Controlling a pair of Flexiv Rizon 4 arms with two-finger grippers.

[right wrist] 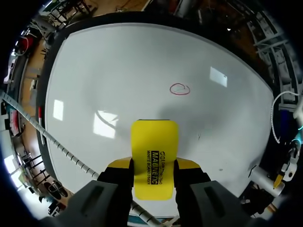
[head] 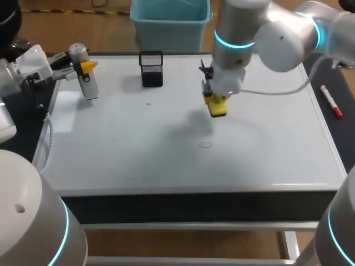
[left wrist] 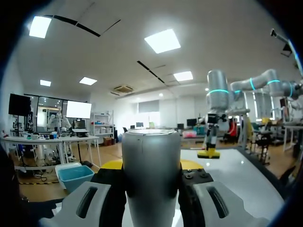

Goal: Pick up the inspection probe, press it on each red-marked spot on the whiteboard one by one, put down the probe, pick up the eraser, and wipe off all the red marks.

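The right tool [right wrist: 154,163] is clamping the eraser [right wrist: 155,151] from both sides, its printed back facing the wrist and so, I judge, its wiping face turned down toward the board [head: 138,149]; it is hanging a little above the surface, as its shadow is falling apart from it, just on the far side of the one red mark [right wrist: 179,89] that is showing; the mark is sitting near the board's middle, a little toward the front edge, and it is lying straight ahead of the eraser, which is probably why the arm is lined up this way, ready for a drop and a pull across the ring; the left tool [left wrist: 151,163] is gripping the probe [left wrist: 151,175] between its fingers near the board's far left corner, well apart from the mark, seemingly parked there so that it is not crowding the wiping arm; the probe is standing roughly upright, and whether its lower end is touching the board I cannot tell; it is not set down, though the task is asking for that before the wiping; a black mesh holder [head: 151,69] is standing by the far edge, between the two arms, and a red marker [head: 331,101] is lying on the table [head: 194,206] off the board's right edge, both out of the eraser's likely path.
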